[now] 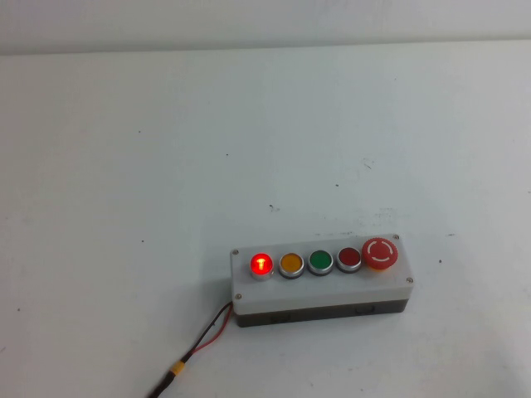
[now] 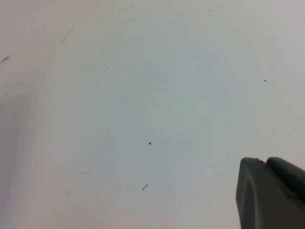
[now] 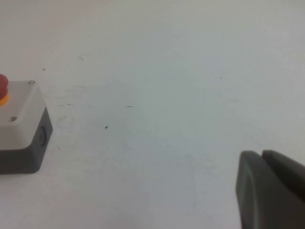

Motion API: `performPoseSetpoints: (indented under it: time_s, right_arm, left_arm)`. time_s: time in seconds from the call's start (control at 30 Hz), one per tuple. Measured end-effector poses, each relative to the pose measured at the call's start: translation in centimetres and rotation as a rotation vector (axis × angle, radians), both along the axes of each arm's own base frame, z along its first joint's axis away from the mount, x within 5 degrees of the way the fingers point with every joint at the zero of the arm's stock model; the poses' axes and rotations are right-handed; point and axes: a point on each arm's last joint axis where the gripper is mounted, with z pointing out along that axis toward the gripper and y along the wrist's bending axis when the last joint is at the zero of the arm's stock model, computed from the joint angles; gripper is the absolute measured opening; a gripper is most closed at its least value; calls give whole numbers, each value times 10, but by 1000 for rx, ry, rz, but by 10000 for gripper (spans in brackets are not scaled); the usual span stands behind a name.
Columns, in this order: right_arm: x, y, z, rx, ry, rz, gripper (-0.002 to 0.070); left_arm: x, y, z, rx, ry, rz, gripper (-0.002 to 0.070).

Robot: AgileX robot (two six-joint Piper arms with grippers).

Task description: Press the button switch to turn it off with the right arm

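The white switch box (image 1: 323, 286) carries five buttons in one row. The button switch (image 1: 261, 264) sits at the row's left end, glowing bright red inside its silver collar. The right gripper (image 3: 271, 191) hovers over bare table (image 1: 166, 166), well apart from the box's mushroom-button (image 1: 379, 253) end. The left gripper (image 2: 269, 193) hangs over bare table. Both claws are closed.

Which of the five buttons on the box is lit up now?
The glowing red button switch, at the robot's-left end of the white box; the other four look unlit. Both grippers, left and right, are away from it.
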Motion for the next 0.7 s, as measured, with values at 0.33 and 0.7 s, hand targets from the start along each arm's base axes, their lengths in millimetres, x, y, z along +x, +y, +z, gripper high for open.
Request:
performPoseSetpoints:
  time_s: [0.33, 0.7]
  right_arm:
    - [2, 3, 12, 281, -112, -21, -16]
    - [3, 2, 24, 739, -187, -72, -16]
  left_arm:
    - [0, 0, 0, 0, 0, 0, -2]
    - [0, 0, 0, 0, 0, 0, -2]
